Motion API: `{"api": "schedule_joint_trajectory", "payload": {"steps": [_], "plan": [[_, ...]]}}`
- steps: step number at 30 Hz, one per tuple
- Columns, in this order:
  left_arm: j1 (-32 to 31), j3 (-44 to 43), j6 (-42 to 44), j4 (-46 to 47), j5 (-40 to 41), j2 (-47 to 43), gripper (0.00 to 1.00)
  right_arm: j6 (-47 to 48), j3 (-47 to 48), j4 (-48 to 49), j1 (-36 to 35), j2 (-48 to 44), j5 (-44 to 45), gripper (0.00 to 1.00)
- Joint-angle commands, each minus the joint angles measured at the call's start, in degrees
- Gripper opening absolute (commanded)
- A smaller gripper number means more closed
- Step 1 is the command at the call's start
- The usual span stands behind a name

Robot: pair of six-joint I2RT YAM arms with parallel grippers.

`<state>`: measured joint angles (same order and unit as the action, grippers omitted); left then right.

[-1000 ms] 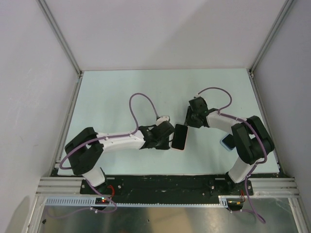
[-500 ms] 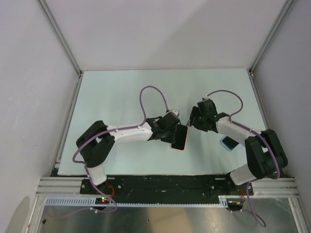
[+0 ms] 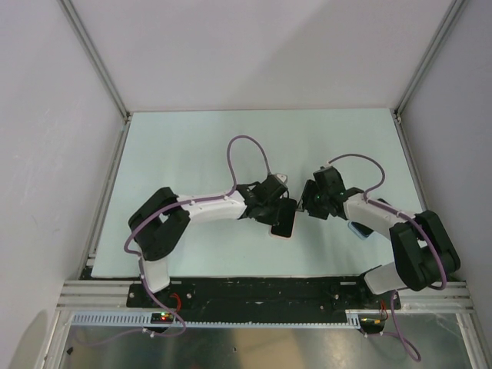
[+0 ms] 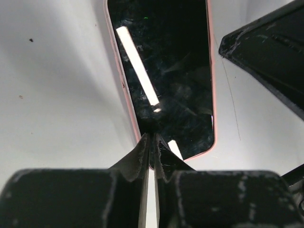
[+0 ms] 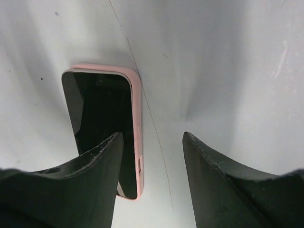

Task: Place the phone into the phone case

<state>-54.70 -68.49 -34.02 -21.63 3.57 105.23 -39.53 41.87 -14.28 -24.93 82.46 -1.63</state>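
The phone (image 3: 284, 224) lies flat on the table, black screen up, inside the pink phone case, whose rim (image 4: 124, 90) runs round its edge. My left gripper (image 3: 277, 205) is shut, and its tips (image 4: 153, 137) rest on the phone's near left edge. My right gripper (image 3: 307, 206) is open just right of the phone. In the right wrist view the phone (image 5: 99, 114) and the case rim (image 5: 137, 118) lie under the left finger (image 5: 102, 156), while the gap of the right gripper (image 5: 152, 136) holds mostly bare table.
A small blue object (image 3: 358, 228) lies on the table under my right forearm. The pale green table mat (image 3: 192, 146) is walled by white panels at the back and sides. Both arms crowd the middle near the front edge.
My left gripper has moved right onto the phone's edge. My right gripper has drawn down and right, beside the phone. The phone has stayed where it was.
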Motion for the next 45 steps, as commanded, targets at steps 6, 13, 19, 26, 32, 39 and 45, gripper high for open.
{"api": "schedule_joint_trajectory", "payload": {"steps": [6, 13, 19, 26, 32, 39, 45], "plan": [[0.25, -2.27, 1.04, -0.26, -1.3, 2.02, 0.06, -1.51, -0.83, 3.33, -1.52, 0.88, -1.09, 0.53], [0.24, -2.39, 0.75, -0.62, -1.11, 2.67, 0.01, -1.65, -0.83, 4.53, -2.4, 2.34, -1.53, 0.5], [0.54, -2.93, 1.4, -2.26, 2.54, -1.46, 0.15, -1.43, -0.82, 4.88, -2.39, 3.19, -1.66, 0.49], [1.21, -4.3, 2.14, -4.5, 5.75, -3.01, 0.25, -1.43, -0.85, 5.31, -2.3, 3.67, -1.77, 0.49], [1.26, -5.55, 2.28, -4.63, 4.3, -0.58, 0.21, -1.37, -0.82, 5.42, -2.35, 3.72, -1.8, 0.49], [1.25, -7.53, 2.91, -4.64, 2.19, 2.38, 0.19, -1.5, -0.83, 5.81, -2.34, 3.99, -2.07, 0.48], [1.25, -7.84, 2.7, -4.61, 2.66, 3.91, 0.19, -1.48, -0.82, 5.78, -2.39, 4.06, -2.18, 0.48]]}}
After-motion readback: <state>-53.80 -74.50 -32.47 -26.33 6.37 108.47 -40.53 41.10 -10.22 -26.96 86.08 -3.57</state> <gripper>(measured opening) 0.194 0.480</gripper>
